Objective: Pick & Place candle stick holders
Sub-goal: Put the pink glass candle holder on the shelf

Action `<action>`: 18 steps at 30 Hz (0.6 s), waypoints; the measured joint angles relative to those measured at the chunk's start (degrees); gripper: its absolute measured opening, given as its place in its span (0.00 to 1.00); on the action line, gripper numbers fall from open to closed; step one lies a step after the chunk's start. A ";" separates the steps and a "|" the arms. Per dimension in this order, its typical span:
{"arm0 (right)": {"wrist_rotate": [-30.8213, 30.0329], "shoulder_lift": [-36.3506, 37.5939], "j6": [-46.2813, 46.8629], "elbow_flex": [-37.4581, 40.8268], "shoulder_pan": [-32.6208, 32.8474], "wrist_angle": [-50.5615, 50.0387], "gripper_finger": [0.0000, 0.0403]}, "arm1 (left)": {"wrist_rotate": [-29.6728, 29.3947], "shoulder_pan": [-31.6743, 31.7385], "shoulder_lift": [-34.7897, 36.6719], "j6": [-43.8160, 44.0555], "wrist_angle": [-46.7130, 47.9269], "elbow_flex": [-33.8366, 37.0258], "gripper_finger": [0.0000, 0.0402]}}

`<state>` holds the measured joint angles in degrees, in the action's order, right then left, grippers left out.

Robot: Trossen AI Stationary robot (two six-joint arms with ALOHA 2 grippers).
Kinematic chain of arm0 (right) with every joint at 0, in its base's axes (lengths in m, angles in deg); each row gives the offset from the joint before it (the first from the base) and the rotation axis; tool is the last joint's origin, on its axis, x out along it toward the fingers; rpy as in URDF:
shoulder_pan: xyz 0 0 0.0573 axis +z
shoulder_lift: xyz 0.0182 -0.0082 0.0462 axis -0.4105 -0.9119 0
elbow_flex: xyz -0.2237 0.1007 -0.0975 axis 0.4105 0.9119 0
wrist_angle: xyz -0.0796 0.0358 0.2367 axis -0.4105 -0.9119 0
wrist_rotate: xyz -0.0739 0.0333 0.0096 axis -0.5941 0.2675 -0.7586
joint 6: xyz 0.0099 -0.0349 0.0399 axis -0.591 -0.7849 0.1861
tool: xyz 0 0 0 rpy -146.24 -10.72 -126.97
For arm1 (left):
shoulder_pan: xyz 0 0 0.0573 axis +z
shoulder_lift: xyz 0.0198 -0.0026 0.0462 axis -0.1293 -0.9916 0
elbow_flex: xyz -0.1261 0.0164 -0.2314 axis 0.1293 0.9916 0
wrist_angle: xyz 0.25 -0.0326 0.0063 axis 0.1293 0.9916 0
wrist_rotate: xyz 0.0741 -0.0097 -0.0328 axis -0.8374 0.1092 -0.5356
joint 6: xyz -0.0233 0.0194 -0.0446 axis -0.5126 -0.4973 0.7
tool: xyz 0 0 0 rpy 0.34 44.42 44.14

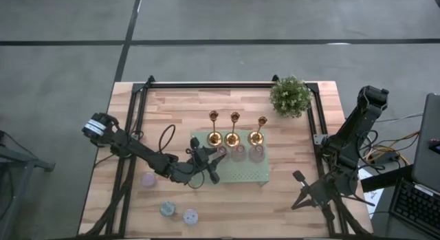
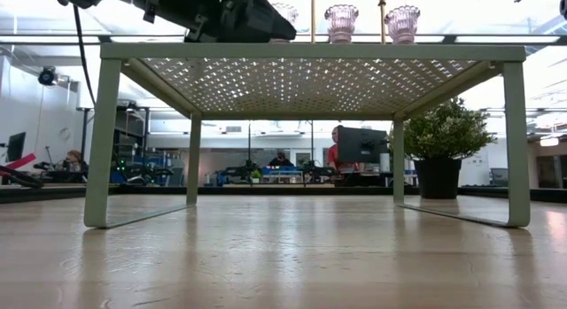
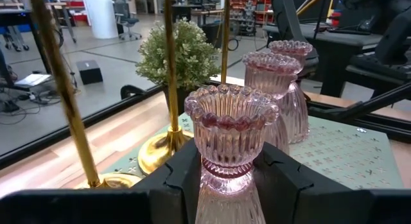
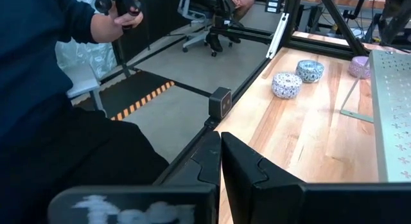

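pink holder point(image 3: 230, 137) clamped between left pincer point(image 3: 228, 179) fingers

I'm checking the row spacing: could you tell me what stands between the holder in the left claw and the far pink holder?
One pink glass holder stands between the held holder and the far one, seen in the left wrist view.

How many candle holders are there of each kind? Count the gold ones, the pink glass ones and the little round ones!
Tall gold candle holders: 3
Pink glass holders on the green rack: 3
Small round holders on the table: 3
Total: 9
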<state>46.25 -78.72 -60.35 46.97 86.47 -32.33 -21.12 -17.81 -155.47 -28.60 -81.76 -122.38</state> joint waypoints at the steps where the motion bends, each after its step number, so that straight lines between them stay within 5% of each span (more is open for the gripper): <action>1: 0.00 0.00 0.00 0.00 0.00 -0.02 0.02 | -0.02 0.00 0.00 0.00 0.00 0.02 0.30; 18: 0.04 -0.02 0.17 0.00 0.00 0.00 0.02 | 0.03 -0.17 0.48 -0.05 1.50 0.13 0.30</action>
<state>46.29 -78.74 -60.18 46.97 86.47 -32.33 -21.09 -17.97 -154.99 -28.65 -80.26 -122.25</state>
